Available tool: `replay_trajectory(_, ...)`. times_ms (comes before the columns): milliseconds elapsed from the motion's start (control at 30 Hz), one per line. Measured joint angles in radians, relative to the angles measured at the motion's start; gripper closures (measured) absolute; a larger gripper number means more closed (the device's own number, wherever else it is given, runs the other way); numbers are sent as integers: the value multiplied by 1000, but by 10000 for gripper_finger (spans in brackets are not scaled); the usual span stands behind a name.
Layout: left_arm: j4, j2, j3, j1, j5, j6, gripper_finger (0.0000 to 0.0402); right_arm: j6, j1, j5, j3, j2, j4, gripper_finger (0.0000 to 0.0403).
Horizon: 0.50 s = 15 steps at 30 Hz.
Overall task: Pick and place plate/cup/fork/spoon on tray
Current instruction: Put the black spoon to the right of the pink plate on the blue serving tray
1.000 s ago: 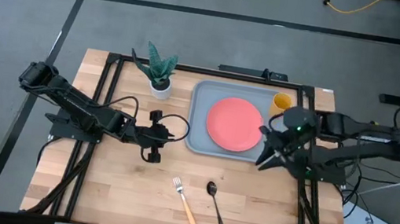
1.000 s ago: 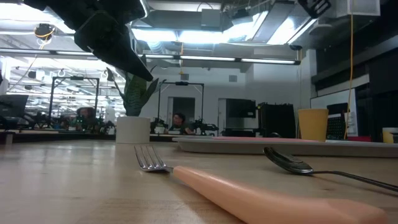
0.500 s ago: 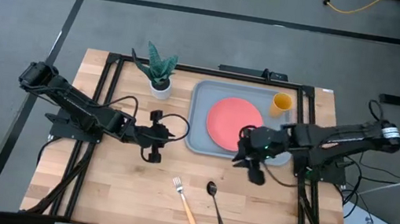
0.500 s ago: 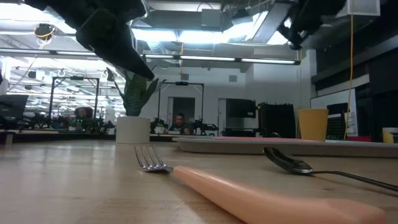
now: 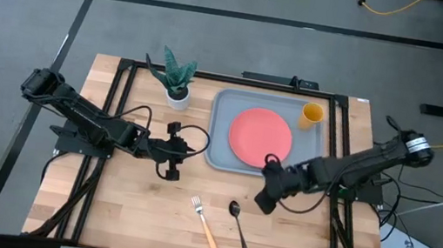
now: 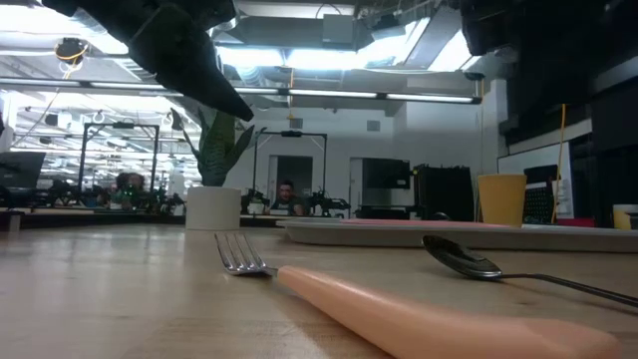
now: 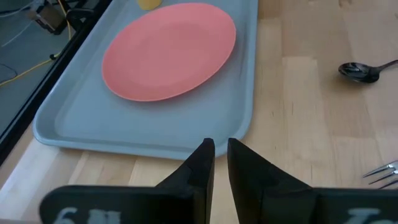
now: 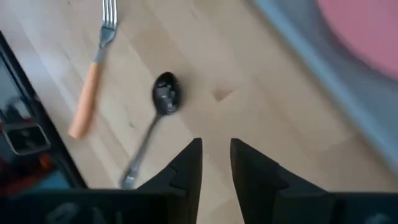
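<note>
High view showed the right hand [image 5: 266, 203], fingers barely parted and empty, just right of the spoon [image 5: 237, 223] on the desk [image 5: 130, 207], handle running toward the near edge.

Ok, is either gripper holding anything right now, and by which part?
Nothing is held. The right gripper hovers over bare wood near the spoon, jaws slightly apart and empty. The left gripper waits beside the tray, jaws nearly closed on nothing.

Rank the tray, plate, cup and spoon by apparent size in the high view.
Largest to smallest:
1. tray
2. plate
3 and 4. spoon and cup: the spoon is longer but thin and the cup is wider, so I won't rank them.
</note>
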Motion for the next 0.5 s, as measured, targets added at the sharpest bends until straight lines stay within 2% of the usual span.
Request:
replay_trajectory(100, 1, 0, 0, 0, 0, 0, 363, 107, 41, 25, 0, 33, 62, 315)
replay_trajectory(267, 7, 0, 0, 0, 1, -1, 363, 116, 91, 28, 0, 115, 294, 315)
replay_trajectory(500, 17, 0, 0, -15, 2, -2, 363, 216, 114, 10, 7, 258, 319, 315)
